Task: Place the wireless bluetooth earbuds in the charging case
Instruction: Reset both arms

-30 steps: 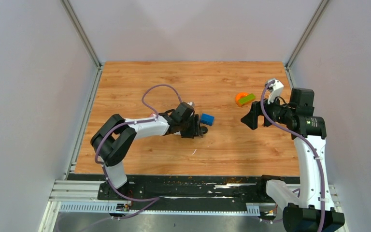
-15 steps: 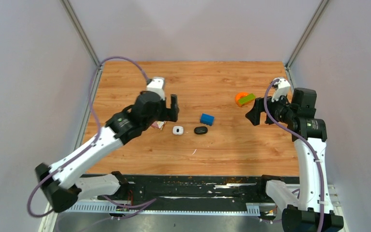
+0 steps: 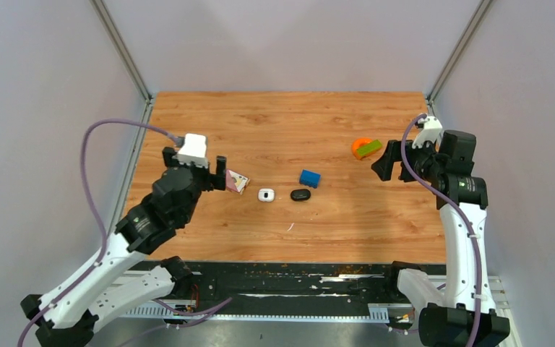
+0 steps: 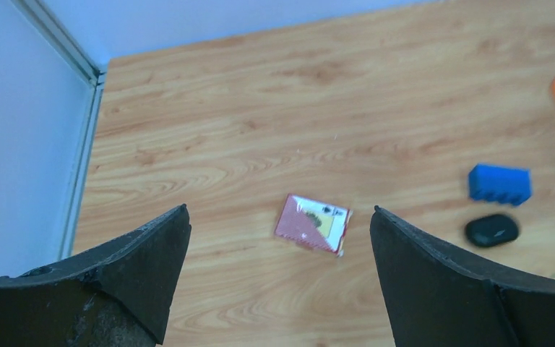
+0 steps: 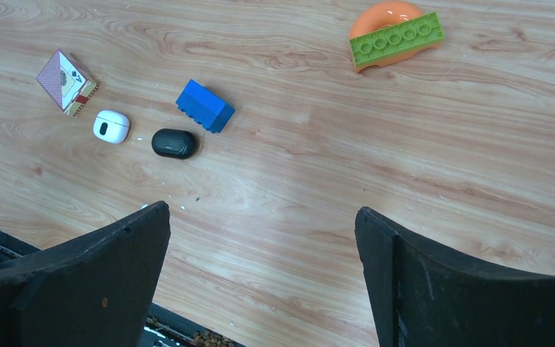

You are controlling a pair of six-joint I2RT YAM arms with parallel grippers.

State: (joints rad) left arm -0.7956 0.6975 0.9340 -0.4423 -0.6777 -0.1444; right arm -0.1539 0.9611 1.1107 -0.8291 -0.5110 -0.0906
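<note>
A black oval charging case (image 3: 300, 194), lid shut, lies mid-table; it also shows in the wrist views (image 4: 491, 230) (image 5: 175, 143). Just left of it sits a small white rounded piece (image 3: 265, 194) (image 5: 111, 126) with a dark oval spot; whether it is an earbud or a second case I cannot tell. No other earbuds show. My left gripper (image 3: 194, 160) (image 4: 280, 210) hangs open and empty well left of both pieces. At the far right, away from them, my right gripper (image 3: 389, 163) (image 5: 263, 210) is open and empty, raised above the table.
A blue block (image 3: 309, 178) (image 5: 204, 106) lies just behind the black case. A red and white card packet (image 3: 237, 181) (image 4: 312, 223) is left of the white piece. An orange piece with a green brick (image 3: 365, 147) sits back right. A thin white sliver (image 3: 290, 226) lies nearer the front.
The left gripper opened, left the black case and drew back to the left and upward, uncovering the white piece and the card packet. The right gripper drifted slightly right.
</note>
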